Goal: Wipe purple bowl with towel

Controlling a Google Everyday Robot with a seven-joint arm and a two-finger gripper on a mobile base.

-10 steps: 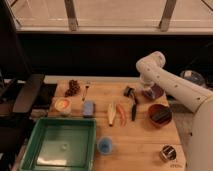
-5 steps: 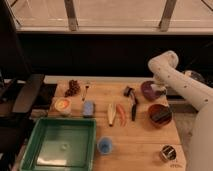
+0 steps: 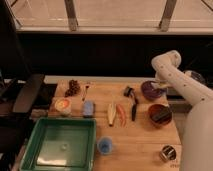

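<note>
Wooden table [image 3: 145,140]: arm swung right since earlier; claw [image 3: 161,86] shut over purple bowl [image 3: 150,90], grasp contents unclear.

The gripper [image 3: 161,88], fingers closed, is sitting at the purple bowl [image 3: 150,90] by the table's [image 3: 135,145] far right edge; the red bowl [image 3: 160,114] is crowding it just in front; bare wood is lying open between the blue cup [image 3: 105,145] and the red bowl.

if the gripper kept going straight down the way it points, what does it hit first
Most likely the purple bowl. The gripper, shut, sits at the bowl's right rim at the table's far right, reaching down toward it. Depth is unclear, so it may strike the rim or the pale cloth-like patch there.
</note>
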